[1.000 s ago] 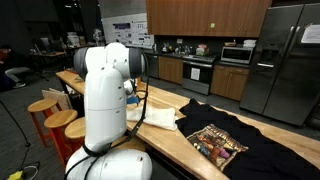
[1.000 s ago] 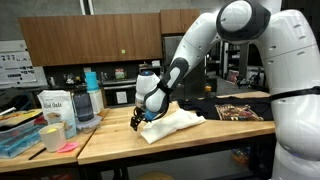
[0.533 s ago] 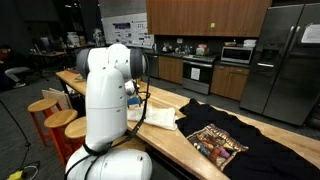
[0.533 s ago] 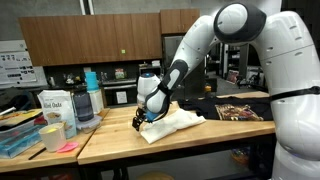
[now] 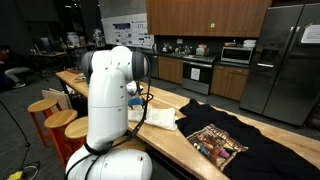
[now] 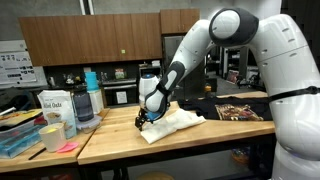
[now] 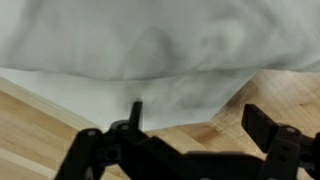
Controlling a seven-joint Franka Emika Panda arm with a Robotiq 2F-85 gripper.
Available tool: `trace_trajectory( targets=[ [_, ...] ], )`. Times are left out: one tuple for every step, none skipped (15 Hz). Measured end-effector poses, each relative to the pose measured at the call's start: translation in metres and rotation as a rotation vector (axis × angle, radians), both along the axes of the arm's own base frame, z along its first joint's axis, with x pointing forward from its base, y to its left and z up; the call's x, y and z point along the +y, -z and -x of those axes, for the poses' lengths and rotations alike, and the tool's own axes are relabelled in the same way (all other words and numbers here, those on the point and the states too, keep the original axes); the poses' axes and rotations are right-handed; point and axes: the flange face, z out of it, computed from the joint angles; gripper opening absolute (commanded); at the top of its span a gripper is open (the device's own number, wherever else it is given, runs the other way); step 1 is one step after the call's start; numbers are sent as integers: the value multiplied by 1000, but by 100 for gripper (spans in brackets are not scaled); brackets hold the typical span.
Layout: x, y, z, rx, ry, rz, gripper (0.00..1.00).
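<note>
Hovering my gripper (image 6: 141,120) over left end of white cloth (image 6: 178,122). Keeping fingers (image 7: 262,126) fully apart, gripping nothing. Cloth lying crumpled on wooden counter (image 6: 205,137), its edge showing just beyond my fingertips in wrist view. Black printed T-shirt (image 6: 240,110) lying farther right, apart from cloth.

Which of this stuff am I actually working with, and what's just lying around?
In hand: open gripper, at the edge of the white cloth.
Lying about: black printed T-shirt, containers off to the side, stools.
</note>
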Motion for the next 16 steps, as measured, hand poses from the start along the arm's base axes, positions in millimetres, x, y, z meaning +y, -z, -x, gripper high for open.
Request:
trace_trajectory(
  targets=[
    [-1, 1, -2, 7, 9, 0, 74],
    [-1, 2, -4, 14, 18, 0, 70],
    [-1, 3, -5, 20, 24, 1, 61],
    [-1, 4, -6, 24, 29, 2, 54],
    [0, 2, -8, 25, 34, 0, 45],
    [0, 0, -9, 26, 38, -1, 38],
    [1, -2, -11, 26, 42, -4, 31],
    [1, -4, -12, 27, 45, -8, 22],
    [2, -4, -12, 30, 47, -13, 15],
    [2, -4, -12, 33, 45, -16, 8],
    [2, -5, -13, 35, 44, -21, 1],
    [2, -5, -14, 35, 42, -24, 0],
    [1, -6, -15, 35, 39, -29, 0],
    [1, -6, -15, 33, 38, -35, 0],
    [1, -7, -16, 30, 34, -42, 2],
    [0, -8, -16, 25, 31, -49, 2]
  ],
)
